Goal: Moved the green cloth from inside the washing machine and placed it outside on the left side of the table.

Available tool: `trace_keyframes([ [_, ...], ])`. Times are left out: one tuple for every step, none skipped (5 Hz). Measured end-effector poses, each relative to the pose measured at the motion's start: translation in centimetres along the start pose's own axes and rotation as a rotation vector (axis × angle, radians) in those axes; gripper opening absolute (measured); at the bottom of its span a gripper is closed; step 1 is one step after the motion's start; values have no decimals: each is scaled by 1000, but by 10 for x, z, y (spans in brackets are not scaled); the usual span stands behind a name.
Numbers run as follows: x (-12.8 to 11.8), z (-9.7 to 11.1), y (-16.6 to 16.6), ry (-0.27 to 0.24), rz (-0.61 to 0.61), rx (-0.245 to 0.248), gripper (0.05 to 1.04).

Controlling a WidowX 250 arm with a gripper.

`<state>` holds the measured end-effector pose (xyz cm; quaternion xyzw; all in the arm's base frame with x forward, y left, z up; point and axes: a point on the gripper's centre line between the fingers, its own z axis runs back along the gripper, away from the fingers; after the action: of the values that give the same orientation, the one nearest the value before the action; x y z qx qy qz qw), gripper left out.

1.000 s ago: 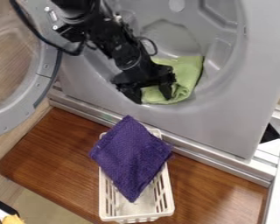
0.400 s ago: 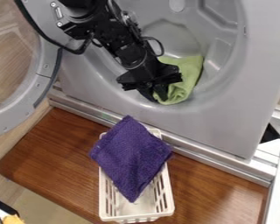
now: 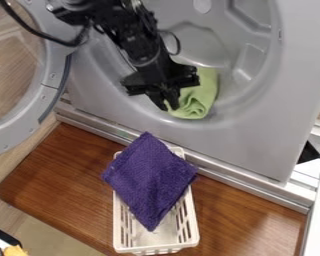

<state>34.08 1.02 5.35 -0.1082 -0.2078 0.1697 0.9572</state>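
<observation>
The green cloth (image 3: 201, 92) looks light, soft and limp, so I judge it can take a firm squeeze without harm. It should sag and trail from wherever I pinch it rather than keep its shape. A thick, bunched fold suits me better than a single thin edge, which could slip out or let the rest drag on the rim. My gripper (image 3: 167, 107) is nearly closed, its fingertips drawn close together with a bit of the cloth's near edge caught between them; how deep that pinch goes I cannot tell. The rest of the cloth lies just beside my fingertips, to their right in the view, inside the washing machine (image 3: 256, 137). The wooden table (image 3: 62, 172) is below me, outside the drum.
</observation>
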Motion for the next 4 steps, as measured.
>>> trace_keyframes([
  [-13, 2, -4, 20, 10, -18, 111],
  [-36, 1, -18, 59, -24, -47, 111],
  [-45, 17, -22, 35, -49, -35, 111],
  [-45, 39, 4, -17, 19, 16, 111],
])
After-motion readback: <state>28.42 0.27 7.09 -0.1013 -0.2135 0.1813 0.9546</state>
